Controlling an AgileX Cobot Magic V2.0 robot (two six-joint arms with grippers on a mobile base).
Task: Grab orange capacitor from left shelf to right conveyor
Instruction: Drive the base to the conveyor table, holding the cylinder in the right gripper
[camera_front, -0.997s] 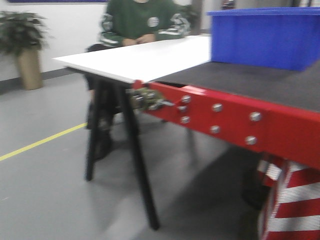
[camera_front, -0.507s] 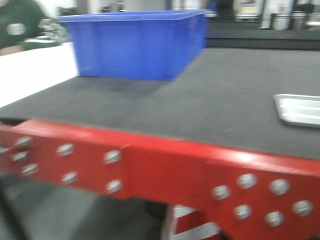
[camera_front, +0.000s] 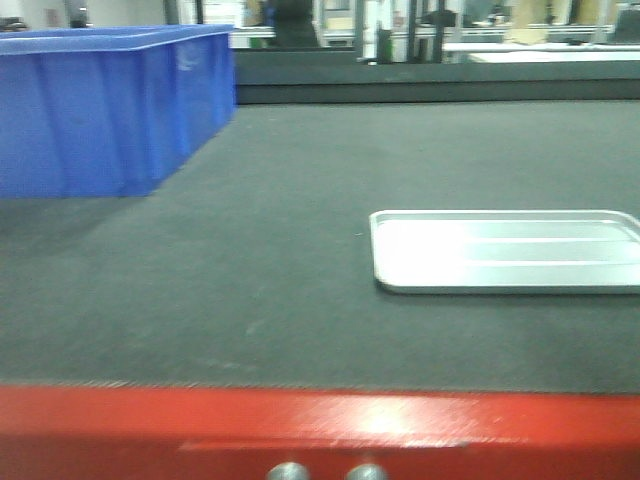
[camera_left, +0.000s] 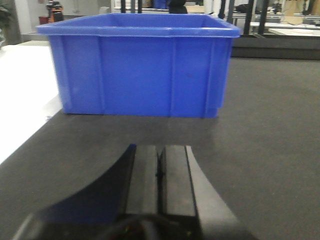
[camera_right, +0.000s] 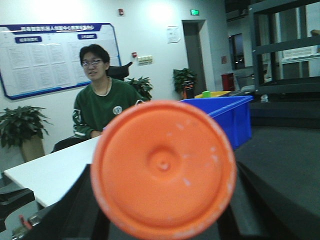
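Note:
The orange capacitor (camera_right: 163, 167) fills the right wrist view, its round flat lid turned toward the camera. My right gripper (camera_right: 163, 215) is shut on it, with dark fingers (camera_right: 75, 210) showing on both sides. The right conveyor (camera_front: 280, 260) is a dark grey belt with a red front edge (camera_front: 300, 425). My left gripper (camera_left: 160, 162) hangs low over the belt (camera_left: 260, 130), shut with nothing in it. The left shelf is out of view.
A large blue bin (camera_front: 100, 110) stands on the belt at the back left, straight ahead of my left gripper (camera_left: 140, 65). A shallow silver tray (camera_front: 505, 250) lies on the belt's right. A white table (camera_right: 50, 172) and a seated person (camera_right: 100, 105) are off to the left.
The front view has swung to the right, from the white table and the person, past the blue bin, to the belt with the silver tray.

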